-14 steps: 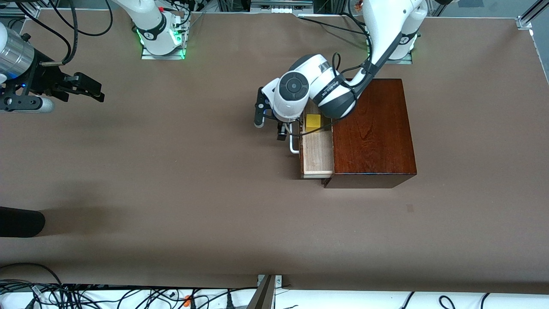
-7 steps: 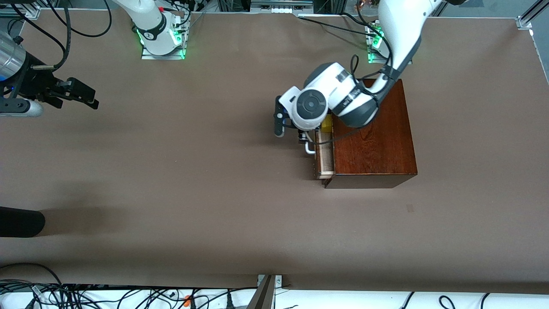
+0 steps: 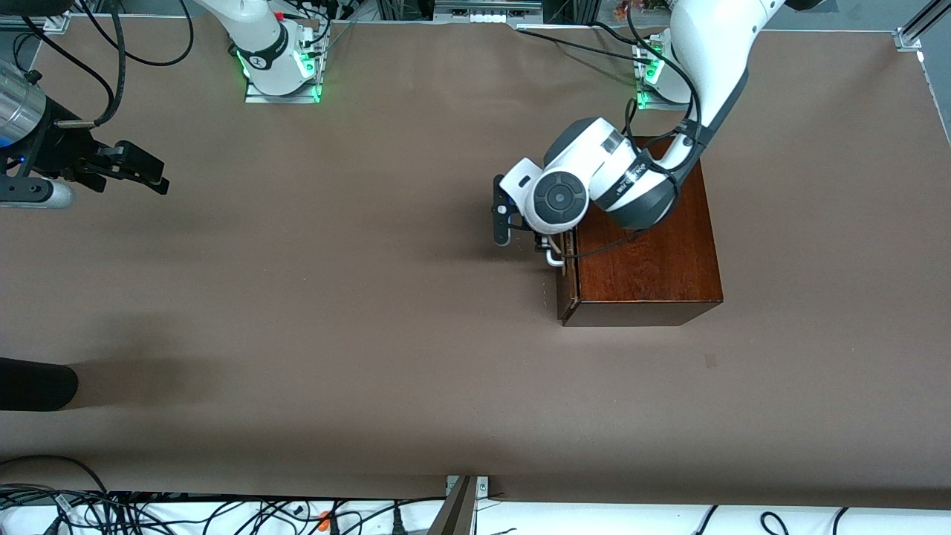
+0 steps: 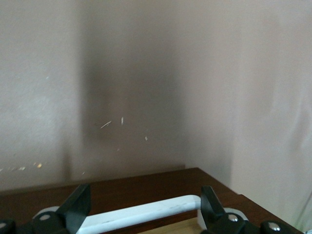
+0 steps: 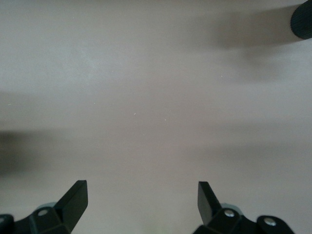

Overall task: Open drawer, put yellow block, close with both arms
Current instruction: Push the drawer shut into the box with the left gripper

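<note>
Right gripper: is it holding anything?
No: the right gripper has its fingers spread wide over bare table, nothing between them.

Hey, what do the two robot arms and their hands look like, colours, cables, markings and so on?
Both arms are white and jointed, with black cables. The left arm has dark grey joint bands, a round grey cap and small black lettering. The right arm has a silver wrist segment. The left hand and the right hand are black, with two wedge-shaped fingers. Green lights glow at both bases.
</note>
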Robot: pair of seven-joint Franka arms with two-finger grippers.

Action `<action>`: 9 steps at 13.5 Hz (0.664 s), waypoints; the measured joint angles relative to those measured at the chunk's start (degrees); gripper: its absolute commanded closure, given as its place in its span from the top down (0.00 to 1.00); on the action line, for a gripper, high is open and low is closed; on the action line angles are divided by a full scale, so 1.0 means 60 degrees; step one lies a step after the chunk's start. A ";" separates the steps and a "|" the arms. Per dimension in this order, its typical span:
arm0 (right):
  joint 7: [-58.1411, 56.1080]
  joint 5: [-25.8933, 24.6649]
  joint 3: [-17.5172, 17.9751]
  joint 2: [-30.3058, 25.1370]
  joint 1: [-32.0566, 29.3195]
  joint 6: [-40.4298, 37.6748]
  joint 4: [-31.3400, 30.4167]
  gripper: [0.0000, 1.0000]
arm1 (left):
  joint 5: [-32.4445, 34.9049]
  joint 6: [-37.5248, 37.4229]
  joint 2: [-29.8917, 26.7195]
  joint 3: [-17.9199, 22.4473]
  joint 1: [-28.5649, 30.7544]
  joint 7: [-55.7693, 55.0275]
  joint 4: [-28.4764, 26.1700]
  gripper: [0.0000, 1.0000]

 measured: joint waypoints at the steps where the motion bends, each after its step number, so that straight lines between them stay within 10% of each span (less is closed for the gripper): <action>1: 0.0000 0.0000 0.0005 0.0006 0.0002 0.0000 0.0003 1.00 | -0.0006 0.0002 -0.0003 0.0020 0.0087 0.0016 0.0003 1.00; 9: -0.0002 0.0000 0.0038 0.0013 0.0011 0.0005 0.0012 1.00 | -0.0004 0.0115 -0.0389 -0.0309 0.0146 -0.0219 0.0488 1.00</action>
